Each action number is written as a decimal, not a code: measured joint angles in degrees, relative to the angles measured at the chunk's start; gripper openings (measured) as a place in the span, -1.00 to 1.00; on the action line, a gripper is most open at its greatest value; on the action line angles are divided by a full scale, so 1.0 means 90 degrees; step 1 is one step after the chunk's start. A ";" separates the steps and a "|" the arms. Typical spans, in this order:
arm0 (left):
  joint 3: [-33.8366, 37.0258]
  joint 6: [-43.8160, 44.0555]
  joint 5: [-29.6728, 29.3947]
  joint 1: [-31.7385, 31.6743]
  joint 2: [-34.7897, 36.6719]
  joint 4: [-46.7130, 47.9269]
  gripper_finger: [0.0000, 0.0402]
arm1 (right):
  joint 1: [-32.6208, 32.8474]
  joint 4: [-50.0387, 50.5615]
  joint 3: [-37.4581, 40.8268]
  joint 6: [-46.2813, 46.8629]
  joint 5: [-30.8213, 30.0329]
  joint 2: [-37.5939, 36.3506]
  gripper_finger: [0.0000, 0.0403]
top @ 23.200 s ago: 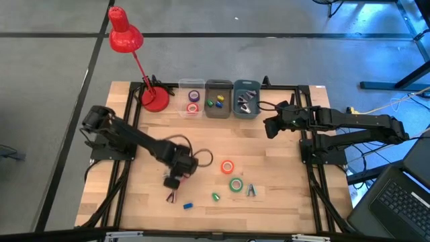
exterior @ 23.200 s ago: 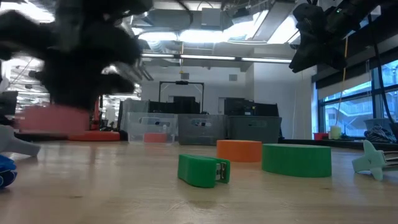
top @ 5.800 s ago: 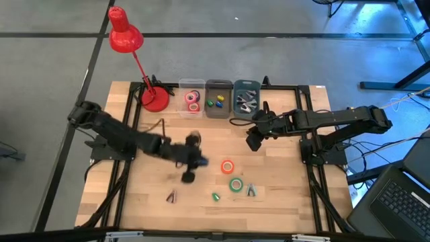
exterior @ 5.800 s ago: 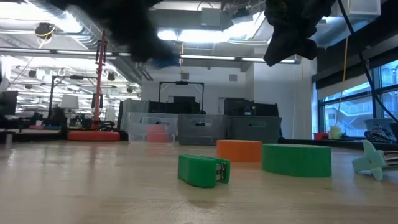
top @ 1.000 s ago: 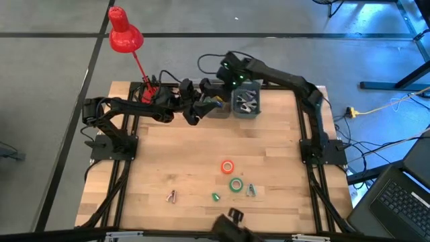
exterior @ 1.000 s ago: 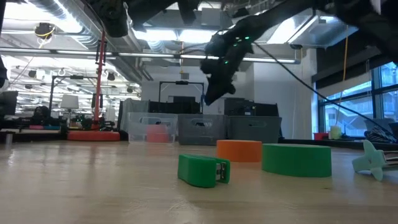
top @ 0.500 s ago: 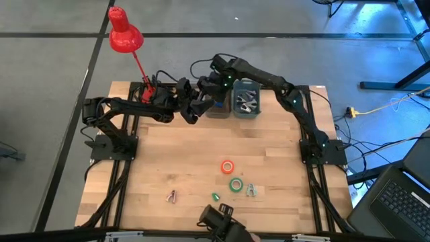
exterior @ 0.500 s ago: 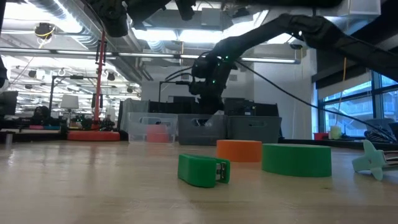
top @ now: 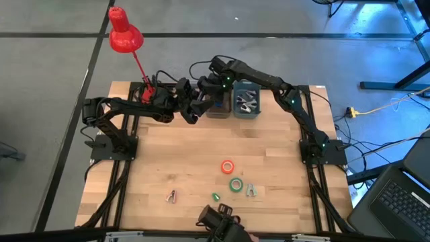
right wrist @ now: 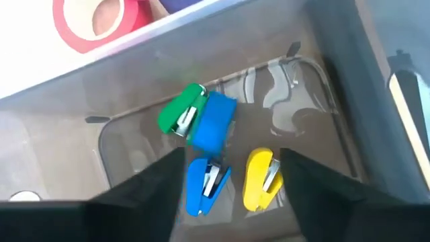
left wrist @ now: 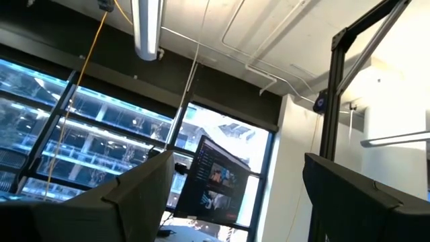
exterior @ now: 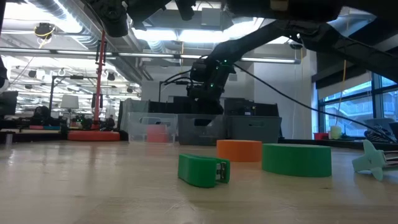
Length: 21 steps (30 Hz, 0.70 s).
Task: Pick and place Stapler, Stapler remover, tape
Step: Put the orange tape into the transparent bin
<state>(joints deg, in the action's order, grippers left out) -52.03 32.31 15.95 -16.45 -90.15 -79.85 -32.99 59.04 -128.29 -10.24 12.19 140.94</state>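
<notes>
Now the right gripper has let go, fingers apart over the grey bin. Left gripper beside that bin is wide too, high above the wooden table.

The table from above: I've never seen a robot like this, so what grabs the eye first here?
Probably the red desk lamp towering over the table's far left corner, then both dark arms meeting over the row of bins at the far edge. The right gripper hangs open over the middle bin, where small green, blue and yellow staplers lie. Near the front edge, an orange tape roll and a green tape roll sit on the wood.
</notes>
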 joint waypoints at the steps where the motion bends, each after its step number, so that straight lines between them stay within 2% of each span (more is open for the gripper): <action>1: 0.0000 -0.0002 0.0002 0.0000 0.0000 0.0007 0.58 | 0.0000 0.0000 0.0000 0.0064 -0.0001 0.0000 0.32; 3: 0.0000 -0.0004 0.0004 0.0000 0.0000 0.0012 0.58 | 0.0000 0.0006 0.0000 0.0138 -0.0008 -0.0002 0.45; 6: 0.0000 -0.0005 0.0022 0.0000 0.0000 0.0035 0.58 | 0.0000 0.0382 -0.0214 0.0255 0.0059 -0.0002 0.51; 10: 0.0000 0.0018 0.0321 0.0000 0.0000 0.0036 0.58 | 0.0064 0.1282 -0.0753 0.0255 0.0638 -0.0038 0.44; 12: 0.0000 0.0117 0.0512 0.0002 0.0000 0.0036 0.58 | 0.0145 0.1431 -0.0483 0.0248 0.1091 -0.0362 0.39; 15: 0.0000 0.0164 0.0973 0.0001 0.0072 0.0244 0.58 | 0.0347 0.1898 -0.0131 0.0079 0.1127 -0.0903 0.32; 18: 0.0000 0.0052 0.1320 0.0030 0.0386 0.1040 0.58 | 0.0535 0.2072 0.0306 -0.0028 0.1117 -0.1481 0.26; 21: 0.0000 -0.0372 0.1555 0.0055 0.0917 0.2730 0.58 | 0.0707 0.1848 0.1043 0.0291 0.1118 -0.2268 0.21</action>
<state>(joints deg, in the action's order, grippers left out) -52.03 28.96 29.94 -15.95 -81.90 -55.29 -26.63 75.67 -118.90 -7.62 22.25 120.54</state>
